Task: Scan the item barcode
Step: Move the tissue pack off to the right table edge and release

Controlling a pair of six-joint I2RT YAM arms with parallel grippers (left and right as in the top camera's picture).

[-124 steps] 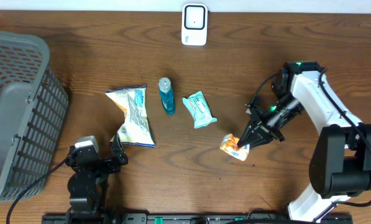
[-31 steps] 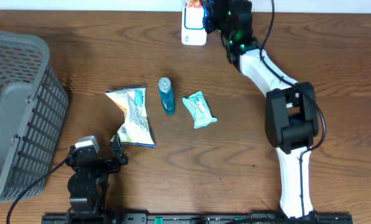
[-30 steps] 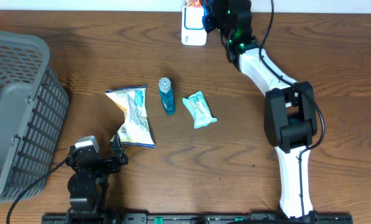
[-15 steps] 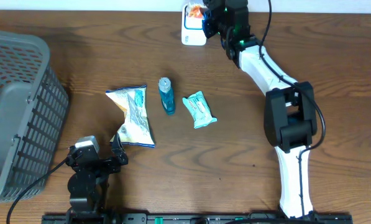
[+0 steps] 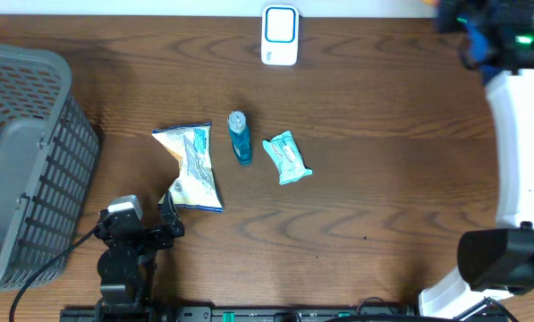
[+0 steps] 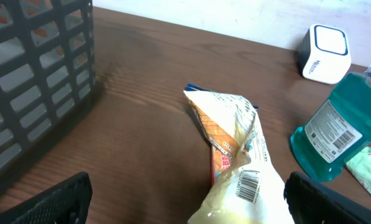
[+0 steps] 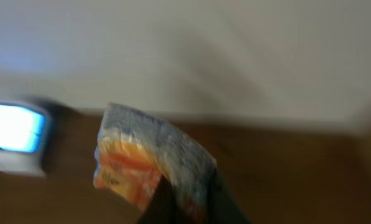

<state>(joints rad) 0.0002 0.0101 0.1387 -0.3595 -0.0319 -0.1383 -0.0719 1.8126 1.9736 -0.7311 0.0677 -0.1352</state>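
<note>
Here, the right hand (image 7: pixel 185 200) is pinched shut on the lower edge of a small orange and white packet (image 7: pixel 149 163). The packet stands up above the dark fingers (image 7: pixel 162 205), lifted clear of the tabletop (image 5: pixel 383 179). To the left of the hand, and a little beyond it, sits the white scanner (image 7: pixel 12 134) with its face glowing blue.

The packet looks like thin plastic film: light, soft and crinkly, probably slick, and likely to bend or fold if squeezed across the middle. A pinch on a sealed edge or corner seems the best hold, since it leaves the printed faces open to the scanner.

Much is hard to read. The right wrist view is smeared by motion, so the print is a blur and no barcode can be found. From overhead the hand is a blurred shape cut off at the far corner, and the packet cannot be picked out there.

Well away, the left hand (image 6: pixel 191 208) rests with its fingers wide apart, only the tips showing. Ahead of it lie a chip bag (image 6: pixel 232 127) and a blue bottle (image 6: pixel 337 134), with a grey basket (image 6: pixel 36 68) to its left.
</note>
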